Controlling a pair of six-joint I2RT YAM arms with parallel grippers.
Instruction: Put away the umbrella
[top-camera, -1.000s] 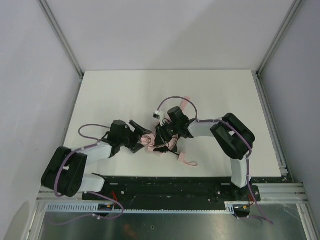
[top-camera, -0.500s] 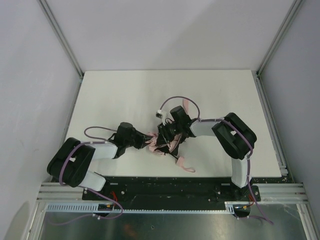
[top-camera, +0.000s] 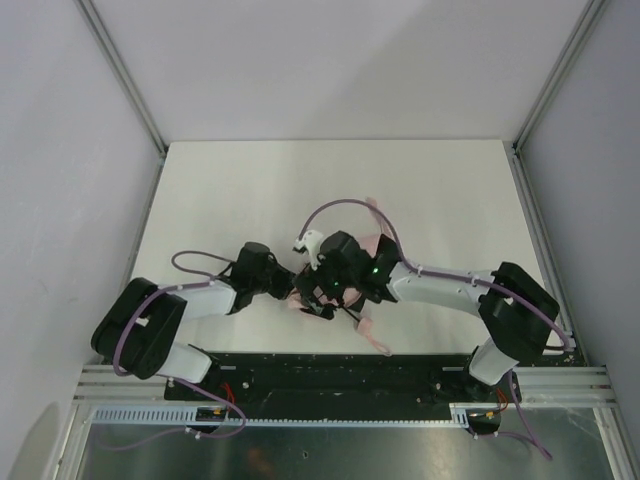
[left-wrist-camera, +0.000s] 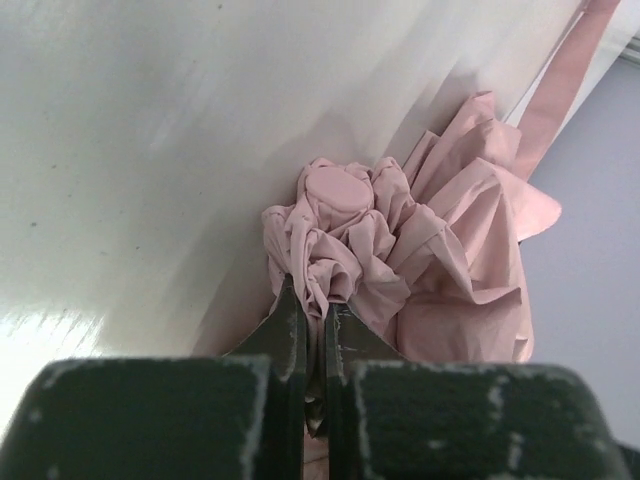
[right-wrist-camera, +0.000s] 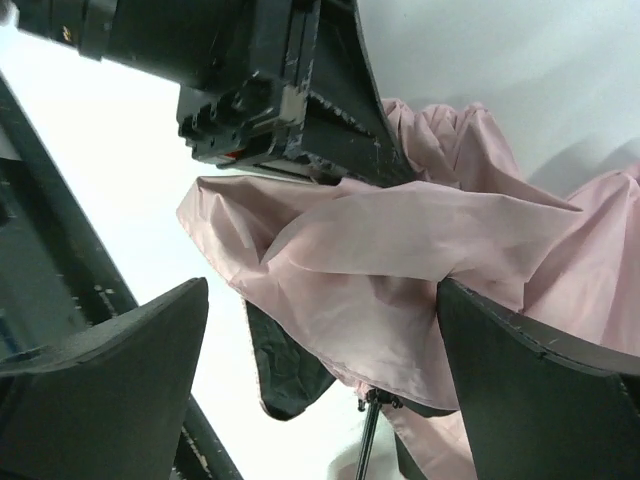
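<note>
Two dark fingers (left-wrist-camera: 285, 335) of the left gripper (left-wrist-camera: 313, 305) stand almost together, with only a thin dark slit between them. Their tips pinch a small fold of pale pink fabric that belongs to the umbrella (left-wrist-camera: 420, 250). Just beyond the tips the fabric is bunched in many soft wrinkles around a round, flat pink cap (left-wrist-camera: 338, 187). To the right of this bunch the canopy spreads in looser pleats, and a long pink strap (left-wrist-camera: 565, 90) goes away from it toward the upper corner.

The right gripper (right-wrist-camera: 320, 340) has its jaws wide apart. A sheet of the same fabric lies in the gap between them, but whether the two pads touch it I cannot tell. The black body of the left gripper is above this sheet in the right wrist view, and a thin dark shaft (right-wrist-camera: 368, 430) shows below it.

From above, the umbrella is on the white table (top-camera: 250, 190), in the middle part close to the near edge. The two grippers meet over it, the left from the left side and the right from the right side. A purple cable (top-camera: 340, 205) makes an arc over the right wrist.
</note>
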